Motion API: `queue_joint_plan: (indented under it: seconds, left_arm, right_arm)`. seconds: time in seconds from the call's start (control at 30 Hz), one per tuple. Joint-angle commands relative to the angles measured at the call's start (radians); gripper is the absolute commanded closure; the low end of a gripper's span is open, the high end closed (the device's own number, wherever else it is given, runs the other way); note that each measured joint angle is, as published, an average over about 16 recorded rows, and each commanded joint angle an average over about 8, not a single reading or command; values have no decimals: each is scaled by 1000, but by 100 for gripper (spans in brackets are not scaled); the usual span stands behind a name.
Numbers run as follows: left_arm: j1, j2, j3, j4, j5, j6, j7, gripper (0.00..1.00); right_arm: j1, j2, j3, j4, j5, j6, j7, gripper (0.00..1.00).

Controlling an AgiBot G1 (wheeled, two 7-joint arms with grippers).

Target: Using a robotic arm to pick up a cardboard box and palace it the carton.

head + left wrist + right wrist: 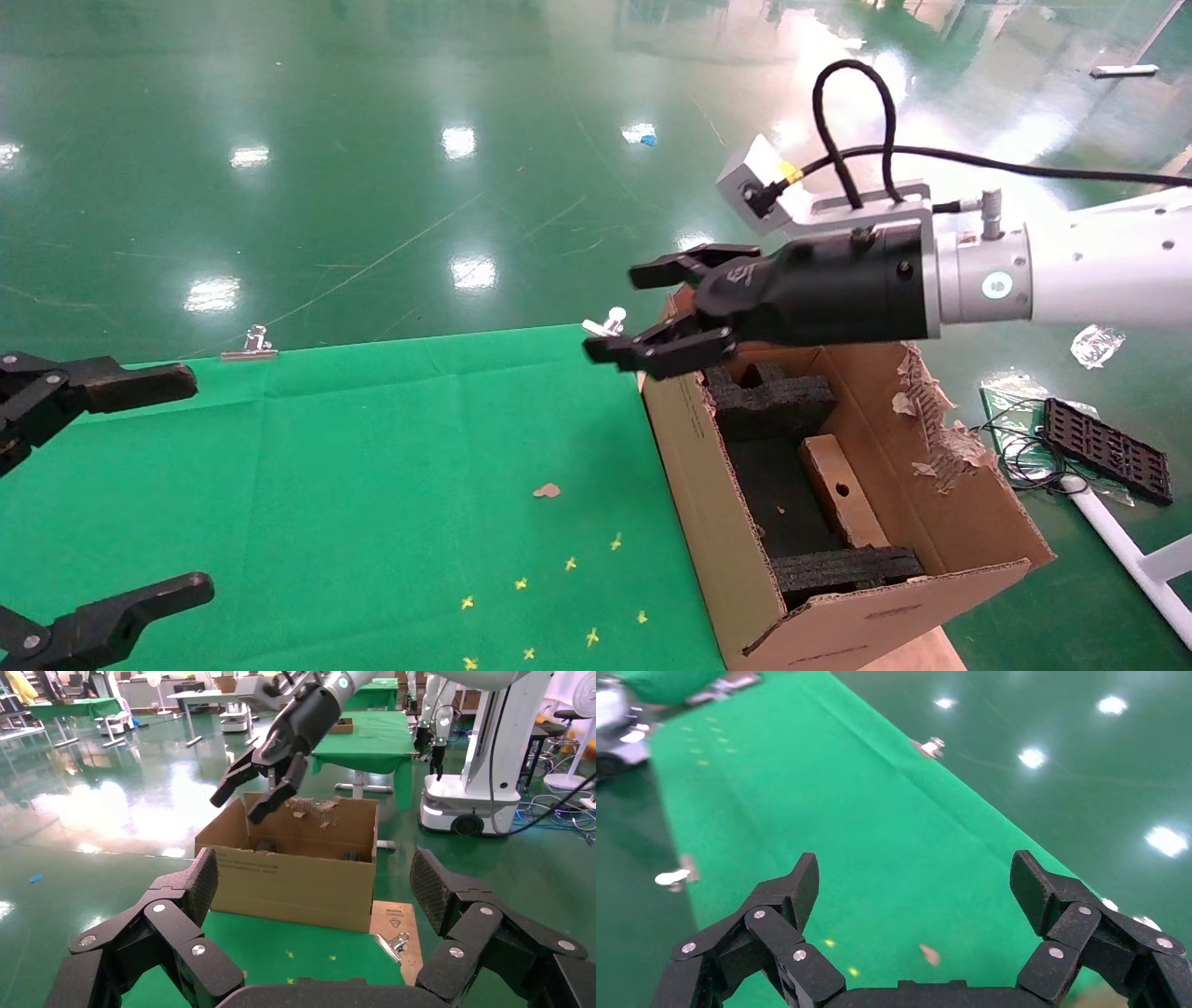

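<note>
Two arms show in the head view. The right arm [1099,266] reaches in from the right, white and glossy, with a grey camera [759,191] and black cables [852,121] on its wrist. Its tool, the right tool [643,312], hangs in the air above the far left corner of the carton [708,522], fingers spread apart and holding nothing. The left wrist view shows the same: the right tool [242,794] is above the carton [295,885], released and clear of its rim.

The box [843,489] lies inside the carton, tilted, with a round hole in its upper face. It rests against the inner right wall, between the black foam block [768,401] at the far end and the foam block [843,568] at the near end. The carton's right flap [931,410] is torn and ragged.

The carton stands at the right edge of the bench [372,485], which is covered in green cloth with small yellow marks [559,596] and a brown scrap [547,490]. Metal clips [251,343] hold the cloth at the far edge.

The left tool [130,485] sits at the left edge over the bench, well apart from the carton, its fingers wide apart and empty.
</note>
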Motion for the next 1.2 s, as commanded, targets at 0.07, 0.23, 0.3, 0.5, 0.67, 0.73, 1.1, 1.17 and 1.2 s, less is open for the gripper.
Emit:
queue_joint_plan:
  seconds: [0.07, 0.23, 0.3, 0.5, 0.67, 0.73, 1.1, 1.17, 1.2]
  left_arm:
    - [0, 0, 0, 0, 0, 0, 0, 0]
    - [0, 0, 0, 0, 0, 0, 0, 0]
    - [0, 0, 1, 0, 0, 0, 0, 0]
    - [0, 0, 1, 0, -1, 0, 0, 0]
    - [0, 0, 1, 0, -1, 0, 1, 0]
    - [0, 0, 1, 0, -1, -1, 1, 0]
    - [0, -1, 1, 0, -1, -1, 1, 0]
    - [0, -1, 1, 0, -1, -1, 1, 0]
    - [0, -1, 1, 0, -1, -1, 1, 0]
  right_arm:
    - [-54, -3, 55, 31, 35, -20, -35, 0]
    - [-143, -8, 144, 80, 91, -52, -91, 0]
    - [-178, -10, 179, 100, 113, -64, -113, 0]
    - [-285, -15, 287, 160, 182, -103, -182, 0]
    - [-375, -20, 377, 210, 239, -136, -239, 0]
    - [-411, -22, 413, 230, 262, -148, -262, 0]
    - [-528, -28, 531, 293, 336, -189, -326, 0]
    - [-526, -28, 529, 292, 335, -189, -324, 0]
    - [-524, -28, 527, 291, 334, -188, -323, 0]
